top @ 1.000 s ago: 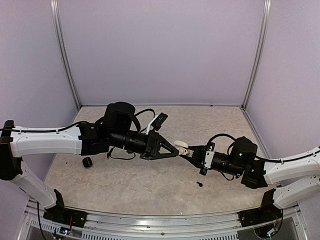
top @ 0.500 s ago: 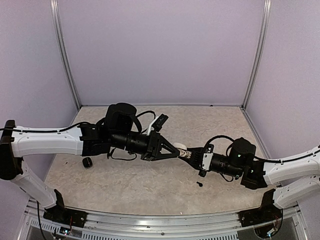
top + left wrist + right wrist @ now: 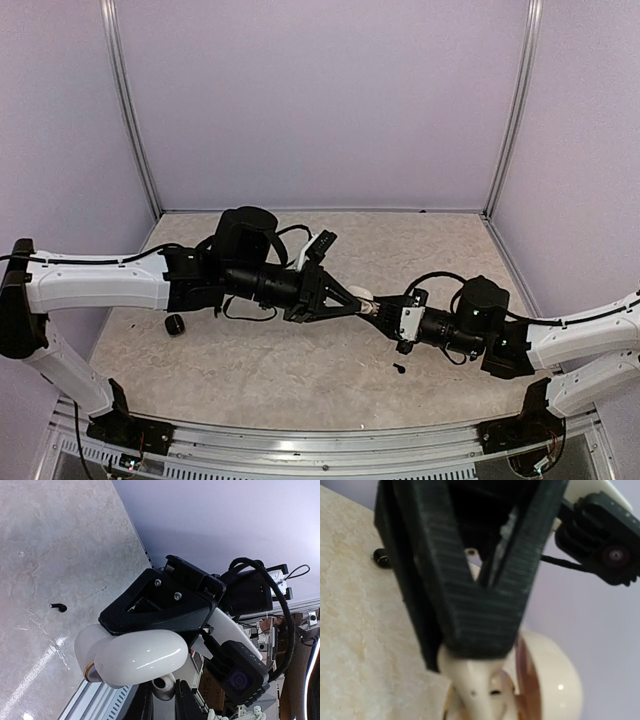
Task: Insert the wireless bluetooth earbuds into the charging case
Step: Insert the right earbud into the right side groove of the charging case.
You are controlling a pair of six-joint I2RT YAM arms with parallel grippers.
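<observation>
My left gripper (image 3: 357, 302) is shut on a tiny white earbud (image 3: 165, 686), pinched between its fingertips at mid-table height. My right gripper (image 3: 387, 313) is shut on the open white charging case (image 3: 140, 657), holding it above the table, tip to tip with the left gripper. In the right wrist view the left gripper's black fingers (image 3: 470, 600) press the white earbud (image 3: 477, 687) down at the case's open well, with the lid (image 3: 555, 680) hinged open to the right. A black earbud (image 3: 399, 368) lies on the table below the right gripper, also in the left wrist view (image 3: 59, 607).
A small round black object (image 3: 175, 325) lies on the table at the left, under the left arm, and also shows in the right wrist view (image 3: 382, 558). Purple walls enclose the marbled tabletop (image 3: 300, 370) at the back and both sides.
The left arm has stretched a little to the right and both grippers have sunk slightly, bringing the earbud and case closer together. The black earbud and the round black object have not moved.
</observation>
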